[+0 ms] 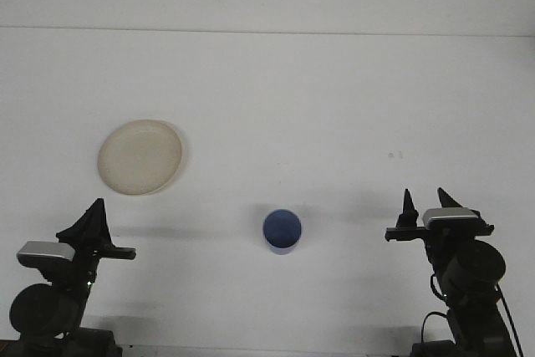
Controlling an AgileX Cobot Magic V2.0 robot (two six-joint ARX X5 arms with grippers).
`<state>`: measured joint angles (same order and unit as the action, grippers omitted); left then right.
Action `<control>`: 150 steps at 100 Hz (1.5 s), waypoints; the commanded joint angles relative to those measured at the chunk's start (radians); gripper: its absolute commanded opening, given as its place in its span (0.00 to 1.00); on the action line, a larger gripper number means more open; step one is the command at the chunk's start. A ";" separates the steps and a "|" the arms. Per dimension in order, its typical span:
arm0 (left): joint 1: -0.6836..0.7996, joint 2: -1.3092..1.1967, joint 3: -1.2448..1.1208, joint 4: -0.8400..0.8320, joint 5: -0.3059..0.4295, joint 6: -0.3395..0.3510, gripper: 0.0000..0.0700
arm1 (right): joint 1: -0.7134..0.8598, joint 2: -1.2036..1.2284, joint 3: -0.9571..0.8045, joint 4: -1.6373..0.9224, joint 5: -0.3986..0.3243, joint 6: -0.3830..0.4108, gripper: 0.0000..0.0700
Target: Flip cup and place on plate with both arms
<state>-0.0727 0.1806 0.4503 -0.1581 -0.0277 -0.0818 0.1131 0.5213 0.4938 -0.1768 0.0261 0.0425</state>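
Opening step; nothing gripped, the cup unreached.
One white table (334,98); one round cream plate (140,156) far-left; two arms: right gripper (426,206) prongs spread, left gripper (90,221) fingers unreadable; one small blue cup (282,231) centre, apart from both; next, close on it.

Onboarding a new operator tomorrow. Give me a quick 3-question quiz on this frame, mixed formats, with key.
1. True or false: the blue cup already sits on the plate.
2. Which gripper is nearer the plate? A) left gripper B) right gripper
3. Fill in: the right gripper's fingers stand ____.

Key:
1. False; the cup stands apart on the table, right of and nearer than the plate.
2. A
3. open
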 commanded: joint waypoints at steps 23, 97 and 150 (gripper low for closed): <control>0.000 0.369 0.465 -0.405 -0.001 -0.005 0.02 | 0.003 0.003 0.004 0.012 0.000 0.013 0.58; 0.000 0.708 0.740 -0.798 -0.001 0.043 0.03 | 0.003 0.003 0.004 0.012 0.000 0.013 0.58; -0.012 0.725 0.740 -0.807 0.026 0.044 0.72 | 0.003 0.003 0.004 0.012 0.000 0.013 0.58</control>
<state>-0.0757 0.8856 1.1728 -0.9588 -0.0196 -0.0433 0.1131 0.5213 0.4938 -0.1757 0.0261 0.0425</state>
